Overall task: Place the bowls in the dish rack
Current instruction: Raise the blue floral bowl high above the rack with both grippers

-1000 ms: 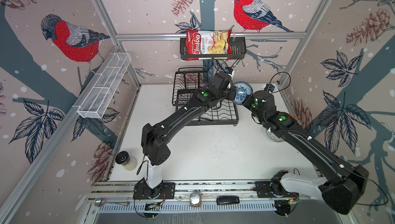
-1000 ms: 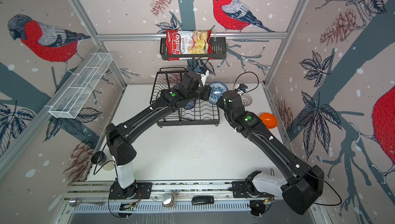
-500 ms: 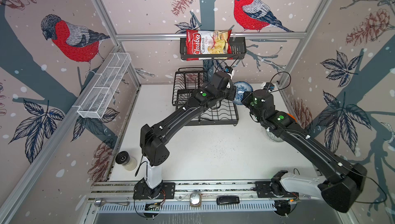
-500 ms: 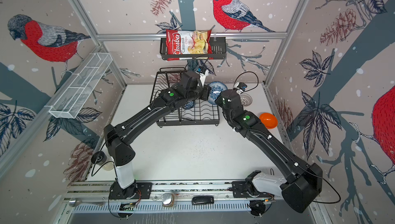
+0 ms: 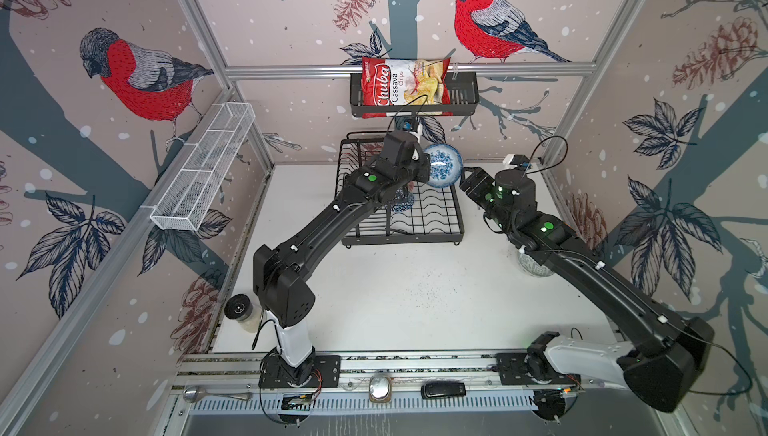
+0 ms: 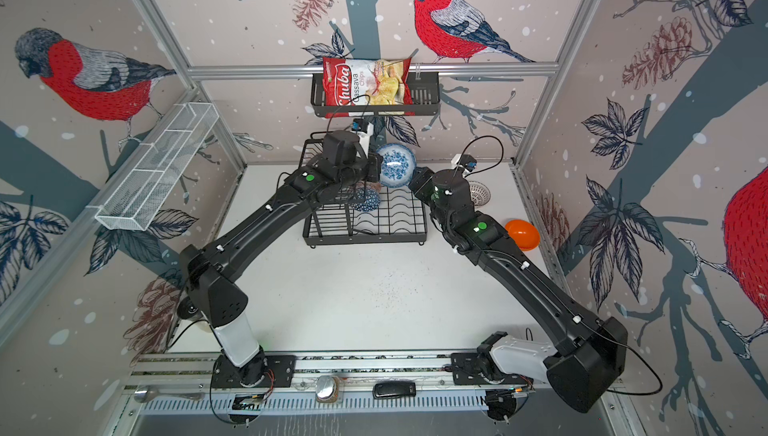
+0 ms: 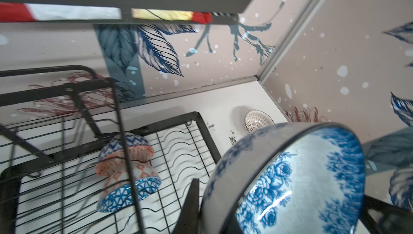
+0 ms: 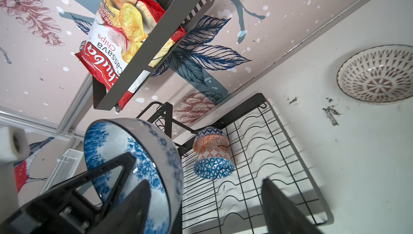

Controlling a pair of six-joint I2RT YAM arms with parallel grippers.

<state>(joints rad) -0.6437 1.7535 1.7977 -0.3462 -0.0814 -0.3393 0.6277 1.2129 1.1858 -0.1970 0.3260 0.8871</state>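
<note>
Both top views: my left tool [image 5: 428, 167] clamped on floral bowl [image 5: 444, 162], tilted, over dish rack [image 5: 432, 221], 1 o'clock corner.
Left wrist: stacked bowls [image 7: 127, 168] lying in rack.
Right wrist: my right tool [image 8: 205, 183] gaping, empty.

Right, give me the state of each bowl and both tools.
Floral bowl, on edge in the air, not yet racked.
Left tool, shut on floral bowl's rim.
Right tool, open, empty.
Orange-white bowl, in the dish rack.
Blue triangle bowl, there too, touching it.
White lattice bowl, upright on the table.
Plain orange bowl, on the table.
Grey-white bowl, on the table, mostly hidden.
</note>
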